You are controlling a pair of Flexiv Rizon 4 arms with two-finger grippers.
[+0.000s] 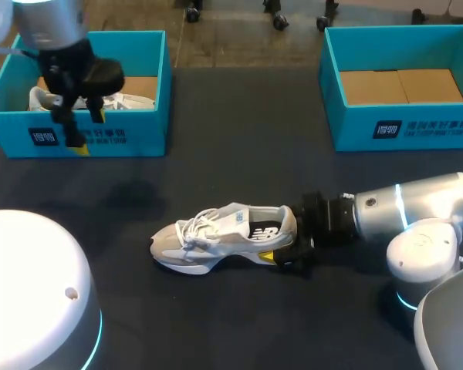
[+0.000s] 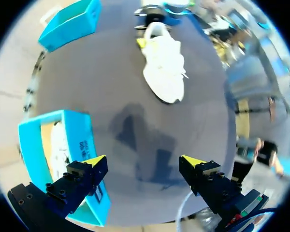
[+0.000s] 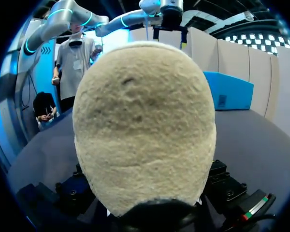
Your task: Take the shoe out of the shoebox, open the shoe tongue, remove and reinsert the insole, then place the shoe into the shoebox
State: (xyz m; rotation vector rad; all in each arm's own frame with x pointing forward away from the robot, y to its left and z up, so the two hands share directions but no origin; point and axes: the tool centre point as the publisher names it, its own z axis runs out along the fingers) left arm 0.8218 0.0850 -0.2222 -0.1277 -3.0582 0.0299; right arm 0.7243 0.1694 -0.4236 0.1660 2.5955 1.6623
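Shoe heel-first within right claw

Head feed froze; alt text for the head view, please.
A white shoe stands on the table, right gripper at its heel. The left gripper hangs open over the left shoebox, which holds another shoe; the right shoebox holds none.

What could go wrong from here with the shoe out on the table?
The heel of the shoe fills the right wrist view, so the hold of the right gripper cannot be checked; the shoe might slip or tip. The left gripper hangs open partly over a wall of the left shoebox; coming down, it could catch that wall.
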